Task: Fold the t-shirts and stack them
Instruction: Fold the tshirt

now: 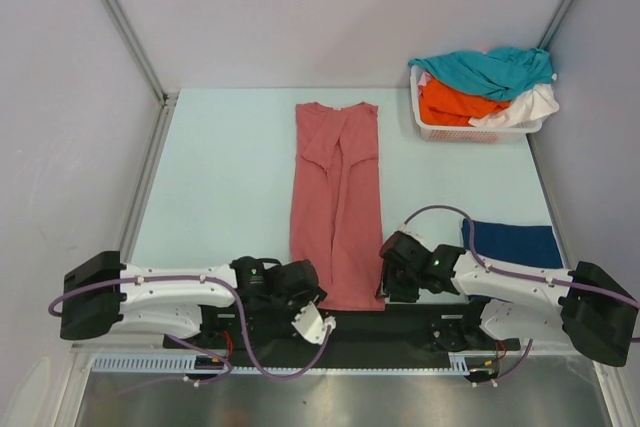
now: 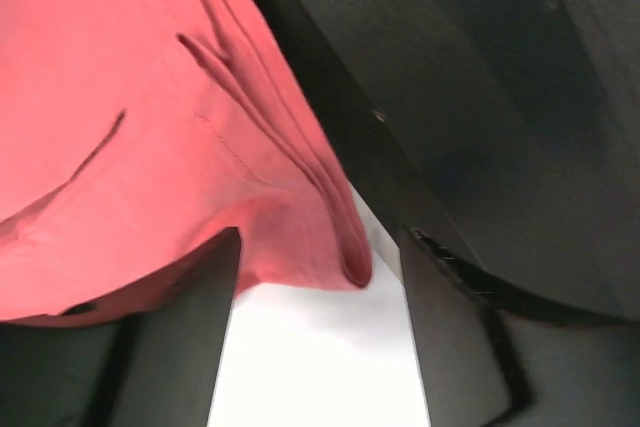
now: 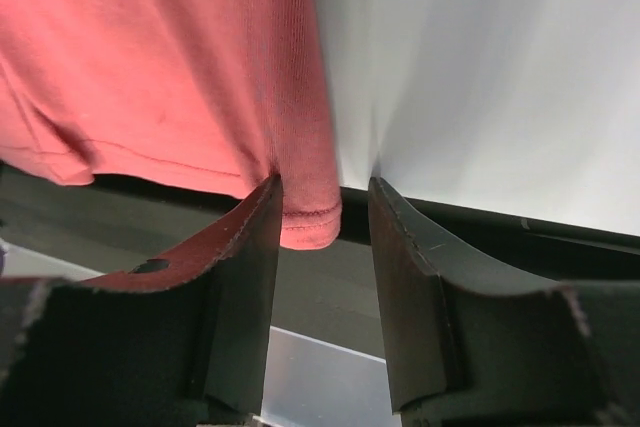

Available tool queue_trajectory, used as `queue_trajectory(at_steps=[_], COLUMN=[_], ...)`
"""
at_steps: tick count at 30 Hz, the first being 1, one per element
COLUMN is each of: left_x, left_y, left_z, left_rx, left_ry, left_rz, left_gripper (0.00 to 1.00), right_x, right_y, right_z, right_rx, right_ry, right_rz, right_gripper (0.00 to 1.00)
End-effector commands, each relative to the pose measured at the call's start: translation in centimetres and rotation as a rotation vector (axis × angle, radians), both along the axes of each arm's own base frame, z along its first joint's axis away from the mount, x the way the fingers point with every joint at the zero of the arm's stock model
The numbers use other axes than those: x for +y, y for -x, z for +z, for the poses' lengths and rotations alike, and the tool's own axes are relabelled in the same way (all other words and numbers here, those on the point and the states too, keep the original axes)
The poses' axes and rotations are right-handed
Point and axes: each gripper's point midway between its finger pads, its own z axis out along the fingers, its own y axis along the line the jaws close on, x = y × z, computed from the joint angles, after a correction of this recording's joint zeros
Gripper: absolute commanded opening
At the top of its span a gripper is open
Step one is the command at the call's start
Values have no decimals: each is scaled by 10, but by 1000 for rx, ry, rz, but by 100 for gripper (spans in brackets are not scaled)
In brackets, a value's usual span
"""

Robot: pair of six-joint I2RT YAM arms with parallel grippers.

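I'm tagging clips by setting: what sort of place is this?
Probably a robot lab cell: plain panels wall the table, two arms are mounted at its edge, shirts sit in a basket.

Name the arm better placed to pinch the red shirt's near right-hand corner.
Right: right end effector, open, straddles that corner of the shirt; left end effector sits at the other corner.

Left hand (image 2: 320, 247) and right hand (image 3: 322, 187) sit low, turned inward toward each other, jaws apart.

one shirt (image 1: 337, 207) lies centrally on the table (image 1: 230, 177), basket (image 1: 470, 133) (holding shirts (image 1: 480, 82)) behind-right.
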Motion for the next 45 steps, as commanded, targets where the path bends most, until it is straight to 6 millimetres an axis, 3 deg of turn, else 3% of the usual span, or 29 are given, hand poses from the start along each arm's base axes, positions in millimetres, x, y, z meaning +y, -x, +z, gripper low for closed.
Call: queue_trajectory(at_steps=[1,5,6,7,8,9,10,12,17,21,23,25,26,27,29,31,32,34,35,36,37,39,40,41,43,45], left_x=[-12,-1,0,3,3,4,3,3,1,-11,-24,-20,-27,-20,-24,-20,-25,-22,-27,-24,-24,-24,-25,-28,-29,-29], left_y=[-5,-3,-2,-2,-2,-1,-2,-1,-2,-18,-32,-54,-65,-80,-104,-133,-149,-176,-192,-206,-217,-247,-257,-271,-292,-304], left_z=[0,-13,-14,-15,-15,-14,-11,-7,0,25,48,59,69,72,87,86,96,90,100,99,91,98,89,97,92,89], left_rx=[-32,-26,-26,-27,-26,-22,-22,-14,-1,59,83,95,104,105,90,81,58,50,33,31,34,-11,-11,-34,-45,-49], left_ry=[42,1,-1,-6,-6,-7,-1,5,20,82,135,142,159,155,185,184,211,196,221,221,201,230,218,247,245,251], left_rz=[-24,-26,-26,-24,-22,-18,-10,15,69,212,267,357,376,434,478,549,564,626,646,681,707,753,767,778,804,825], left_gripper=[67,52,49,39,36,28,12,0,0,1,0,0,0,0,0,0,0,0,0,0,0,0,0,0,0,0], right_x=[7,3,2,2,3,4,7,9,9,16,15,14,16,15,14,12,13,16,18,18,18,16,16,16,13,10], right_y=[5,8,8,9,8,7,11,12,10,-2,-17,-43,-54,-64,-100,-124,-149,-175,-187,-211,-222,-253,-262,-270,-291,-302], right_z=[-6,-8,-7,-7,-5,-3,0,4,13,34,43,57,63,62,79,75,89,81,81,95,81,93,93,83,89,79], right_rx=[22,33,30,30,27,20,35,37,29,-8,-24,-71,-79,-80,-147,-149,-200,-184,-191,-231,-201,-242,-244,-225,-249,-234], right_ry=[-28,-12,-17,-19,-28,-41,-60,-70,-80,-109,-116,-134,-158,-151,-161,-124,-144,-132,-135,-146,-124,-133,-132,-121,-120,-104], right_rz=[-18,-19,-21,-21,-23,-23,-12,-1,9,31,15,1,-4,-6,-11,-19,-17,-18,-5,-22,-28,-45,-49,-52,-67,-79], right_gripper=[45,42,35,25,25,16,11,2,0,0,0,0,0,0,0,0,0,0,0,0,0,0,0,0,0,0])
